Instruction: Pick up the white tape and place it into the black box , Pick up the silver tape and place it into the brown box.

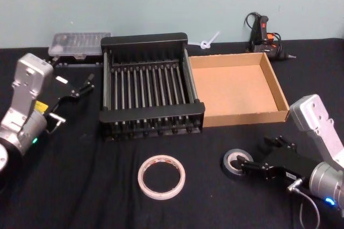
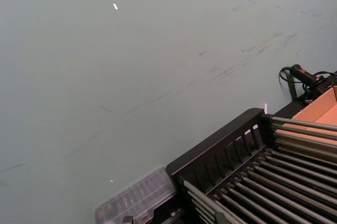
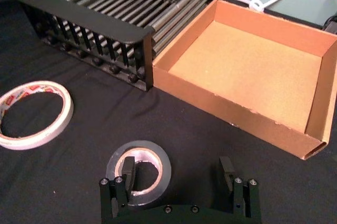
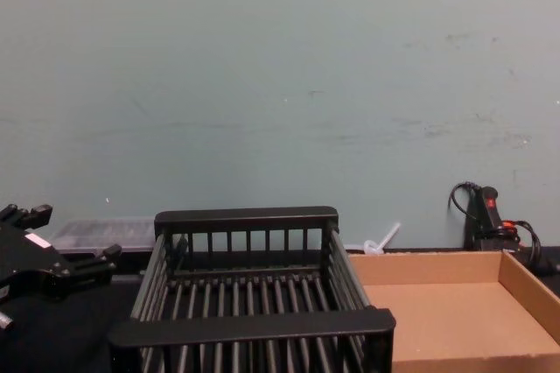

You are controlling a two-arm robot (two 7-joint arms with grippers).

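Head view, left to right. Left hand (image 1: 76, 91) raised above the desk (image 1: 80, 186) at far left, beside the black box's left wall, fingers spread wide, nothing held. Behind it, near the wall, a clear plastic case (image 1: 79, 43). Black box (image 1: 150, 86) at centre-left: slatted crate, thick rim, nothing seen inside. Touching its right side, the brown box (image 1: 236, 86): shallow cardboard, low walls, floor bare. Behind the brown box's right rear corner, a black tool with red switch and cable (image 1: 264, 38); near the left rear corner, a white looped tie (image 1: 208, 42).

Nearer the robot, white tape (image 1: 161, 176) flat on the black cloth, in front of the black box, apart from it. Right of that, well apart, silver tape (image 1: 237, 163) flat on the desk, in front of the brown box.

Right hand (image 1: 252, 165) low at the silver tape. Right wrist view: right hand (image 3: 177, 174) fingers wide, one finger (image 3: 127, 170) inside the roll's core, the other (image 3: 226, 172) outside, off the silver tape (image 3: 139, 172); roll's right wall between them, not clamped.
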